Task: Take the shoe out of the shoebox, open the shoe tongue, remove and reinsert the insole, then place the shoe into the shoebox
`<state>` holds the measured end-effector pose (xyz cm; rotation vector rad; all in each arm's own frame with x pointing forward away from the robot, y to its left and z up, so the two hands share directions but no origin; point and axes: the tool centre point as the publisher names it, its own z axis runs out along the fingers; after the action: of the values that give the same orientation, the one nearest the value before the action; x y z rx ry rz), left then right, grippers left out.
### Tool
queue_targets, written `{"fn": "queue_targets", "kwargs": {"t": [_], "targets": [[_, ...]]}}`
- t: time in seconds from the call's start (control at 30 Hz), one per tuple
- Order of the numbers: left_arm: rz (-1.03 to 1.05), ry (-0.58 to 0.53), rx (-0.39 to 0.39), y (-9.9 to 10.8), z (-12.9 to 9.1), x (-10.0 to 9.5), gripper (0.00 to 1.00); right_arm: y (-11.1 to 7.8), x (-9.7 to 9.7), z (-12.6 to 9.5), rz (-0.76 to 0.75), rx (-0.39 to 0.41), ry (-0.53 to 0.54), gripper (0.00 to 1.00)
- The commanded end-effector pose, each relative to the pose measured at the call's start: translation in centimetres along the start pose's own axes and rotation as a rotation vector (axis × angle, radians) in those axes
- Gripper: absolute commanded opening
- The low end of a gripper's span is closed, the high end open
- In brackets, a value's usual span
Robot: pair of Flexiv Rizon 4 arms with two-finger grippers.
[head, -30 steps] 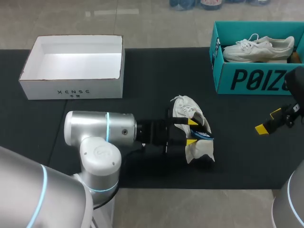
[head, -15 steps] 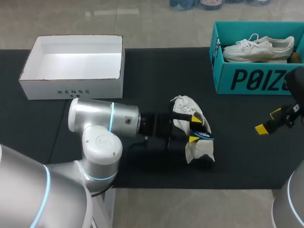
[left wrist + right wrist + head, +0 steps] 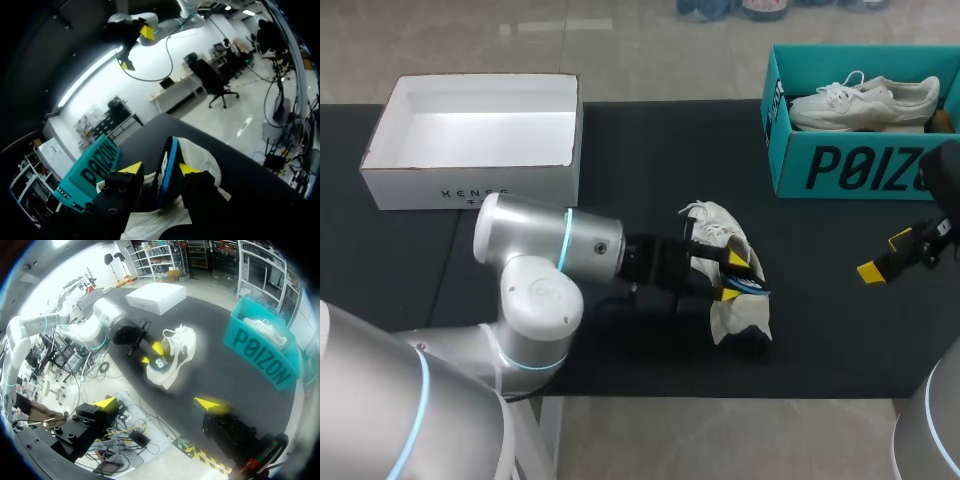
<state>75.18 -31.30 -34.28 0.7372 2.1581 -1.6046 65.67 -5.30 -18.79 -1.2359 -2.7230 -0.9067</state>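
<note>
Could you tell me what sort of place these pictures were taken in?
Probably a robot test bench for shoe handling: a black-topped table, my left gripper shut on a blue-edged insole at a white shoe, my right gripper open, and a white box and teal shoebox at the far edge.

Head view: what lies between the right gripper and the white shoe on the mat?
Nothing; in the head view only bare black mat separates the right gripper from that shoe.
</note>
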Motion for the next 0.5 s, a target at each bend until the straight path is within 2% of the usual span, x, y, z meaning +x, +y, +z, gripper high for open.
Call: {"fn": "queue_targets", "kwargs": {"t": [0.03,0.07,0.17,0.27,0.33,0.5], "targets": [[0.001,0.005,-0.001,-0.01,0.41,-0.07,0.36,-0.2,0.1,0.04,0.0,-0.002,-0.003,1.0],[0.002,0.001,0.002,-0.03,0.44,-0.07,0.33,-0.2,0.1,0.04,0.0,-0.002,-0.003,1.0],[0.001,-0.003,0.003,-0.07,0.46,-0.07,0.14,-0.2,0.1,0.04,0.0,-0.002,-0.003,1.0],[-0.003,0.004,0.002,-0.05,0.46,0.07,0.09,-0.2,0.1,0.04,0.0,-0.002,-0.003,1.0],[-0.002,0.007,-0.002,-0.02,0.45,0.11,0.0,-0.2,0.1,0.04,0.0,-0.002,-0.003,1.0],[0.025,0.011,-0.021,-0.17,0.39,-0.05,0.0,-0.2,0.1,0.04,0.0,-0.002,-0.003,1.0]]}}
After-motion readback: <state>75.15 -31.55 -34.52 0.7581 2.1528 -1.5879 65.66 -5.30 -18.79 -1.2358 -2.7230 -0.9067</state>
